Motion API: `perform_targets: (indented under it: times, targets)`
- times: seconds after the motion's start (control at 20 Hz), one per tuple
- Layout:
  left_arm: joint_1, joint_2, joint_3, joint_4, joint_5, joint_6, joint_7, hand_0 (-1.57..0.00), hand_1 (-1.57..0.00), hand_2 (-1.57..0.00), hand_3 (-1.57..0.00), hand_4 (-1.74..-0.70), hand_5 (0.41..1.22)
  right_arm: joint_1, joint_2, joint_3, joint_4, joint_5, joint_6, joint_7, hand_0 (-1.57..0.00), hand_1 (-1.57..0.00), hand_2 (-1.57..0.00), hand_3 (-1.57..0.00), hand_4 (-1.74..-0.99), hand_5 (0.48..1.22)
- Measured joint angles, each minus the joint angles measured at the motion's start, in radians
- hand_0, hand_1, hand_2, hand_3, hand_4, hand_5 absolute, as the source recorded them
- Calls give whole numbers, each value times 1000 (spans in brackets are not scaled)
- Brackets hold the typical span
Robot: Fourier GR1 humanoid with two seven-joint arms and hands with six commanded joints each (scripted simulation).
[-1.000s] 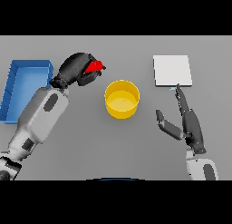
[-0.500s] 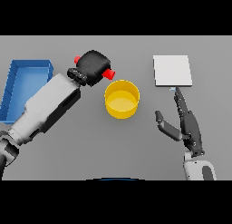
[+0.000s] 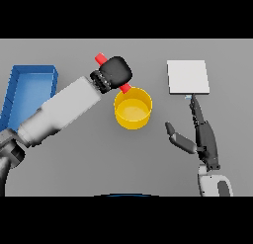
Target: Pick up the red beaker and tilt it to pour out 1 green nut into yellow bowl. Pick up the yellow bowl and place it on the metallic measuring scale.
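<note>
Left arm reaching diagonally from the lower left across the grey table [image 3: 74, 164], white and grey forearm foreshortened toward the camera. Dark left hand [image 3: 114, 72] at its end, back of the hand turned up, fingers curled tight round the small red beaker [image 3: 101, 58]. Beaker mostly hidden inside the fist: one red end poking out at the upper left of the hand, the other red end showing at the lower right, just over the back rim of the round yellow bowl [image 3: 132, 108]. Beaker lying steeply tilted, nearly on its side, along a line running down toward the bowl. Cannot tell whether any green nut sits in the bowl; inside looks plain yellow.

Bowl resting upright on the table near the middle, just below and right of the clenched hand.

Flat square metallic measuring scale [image 3: 187, 77] lying to the upper right, well apart from the bowl, nothing on it.

Dark right hand [image 3: 200, 137] low on the right side, wrist at the bottom edge, fingers straight and pointing up toward the scale, fingertips close to its near edge, thumb spread out to the left. Holding nothing.

Blue rectangular plastic bin [image 3: 29, 90] at the far left, partly behind the left forearm.
</note>
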Motion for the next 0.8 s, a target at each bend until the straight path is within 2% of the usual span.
perform_targets:
  times: [0.1,0.2,0.25,0.35,0.5,0.75,0.8]
  targets:
    - [-44,4,-40,19,-44,4,-33,-1571,-1571,-1571,-1541,-1736,1221,-12,6,-2,-2,0,-7,14,1,1,1,1,-1173,572]
    - [-66,11,-81,11,-84,-2,-60,-1571,-1571,-1571,-1552,-1738,1221,6,2,9,-7,17,-7,-3,1,1,1,1,-1152,567]
    - [-82,1,-98,31,-103,-3,-61,-1571,-1571,-1571,-1556,-1738,1221,-9,0,0,7,8,-5,9,1,1,1,1,-1148,566]
    - [-95,4,-136,43,-138,9,-91,-1571,-1571,-1571,-1561,-1737,1221,-12,3,-6,9,-8,-2,-3,1,1,1,1,-1135,567]
    - [-114,1,-191,52,-194,18,-104,-1571,-1571,-1571,-1566,-1734,1221,-11,-5,-13,20,-7,-2,2,1,1,1,1,-1132,573]
    - [-169,-23,-258,79,-272,35,-124,-1571,-1571,-1571,-1569,-1733,1221,11,0,-2,-13,2,-7,-30,1,1,1,1,-1130,577]
    - [-191,-29,-268,88,-285,42,-134,-1571,-1571,-1571,-1570,-1733,1221,1,0,-6,-7,-1,-8,-8,1,1,1,1,-1128,575]
